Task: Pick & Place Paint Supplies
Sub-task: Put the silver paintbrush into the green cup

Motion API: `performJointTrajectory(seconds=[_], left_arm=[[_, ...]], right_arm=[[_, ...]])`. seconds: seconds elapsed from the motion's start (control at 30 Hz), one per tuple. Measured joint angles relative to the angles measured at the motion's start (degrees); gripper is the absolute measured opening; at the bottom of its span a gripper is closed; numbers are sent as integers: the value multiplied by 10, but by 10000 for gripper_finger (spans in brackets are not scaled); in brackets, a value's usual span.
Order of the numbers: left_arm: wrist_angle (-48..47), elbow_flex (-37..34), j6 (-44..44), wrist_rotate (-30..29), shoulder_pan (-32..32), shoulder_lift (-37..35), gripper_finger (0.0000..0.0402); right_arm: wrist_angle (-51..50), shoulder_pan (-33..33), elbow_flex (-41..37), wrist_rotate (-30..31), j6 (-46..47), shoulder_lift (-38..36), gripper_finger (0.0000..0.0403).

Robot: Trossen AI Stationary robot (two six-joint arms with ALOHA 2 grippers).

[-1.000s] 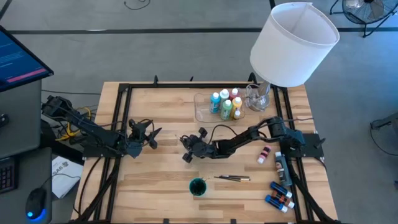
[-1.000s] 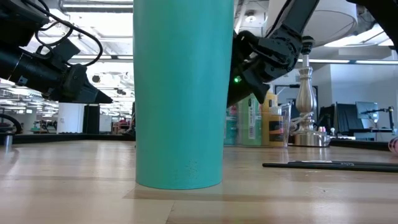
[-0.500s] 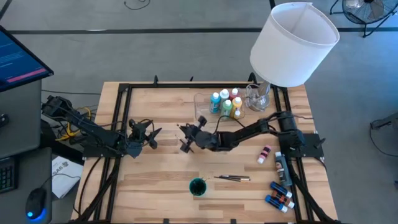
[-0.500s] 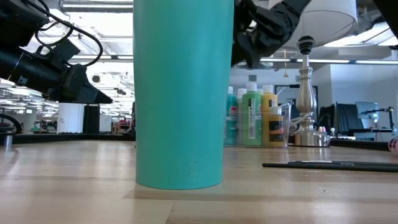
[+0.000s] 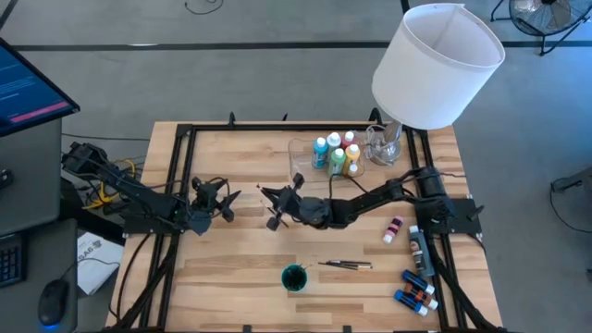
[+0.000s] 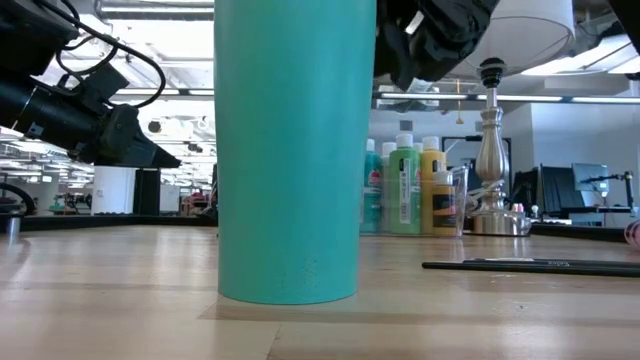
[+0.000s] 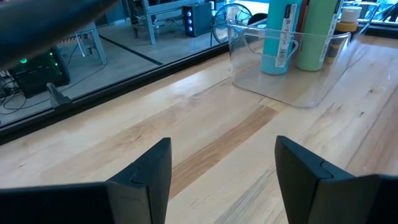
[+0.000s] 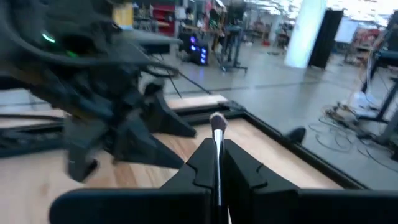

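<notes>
Wooden table (image 5: 240,264), right wrist view shows jaws pinching brush (image 8: 217,134), left jaws wide.

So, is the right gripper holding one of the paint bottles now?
No, the right gripper is shut on a thin brush whose bristle tip sticks out past its fingers, while some of the paint bottles stand in the clear tray.

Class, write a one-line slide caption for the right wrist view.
Right gripper shut on a thin brush, bristles up, facing the left arm's open gripper across the wooden table.

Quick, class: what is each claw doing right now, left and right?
Left claw: open, holding nothing.
Right claw: closed on a thin brush, above the table's middle.
</notes>
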Motion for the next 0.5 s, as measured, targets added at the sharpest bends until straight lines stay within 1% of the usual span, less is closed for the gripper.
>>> performJointTrajectory(seconds=[0.23, 0.5], left_arm=[[0, 0, -3, 15, 0, 0, 186], [0, 0, -9, 68, 0, 0, 186]], right_arm=[[38, 25, 0, 0, -35, -31, 8], [119, 67, 0, 0, -85, -43, 8]])
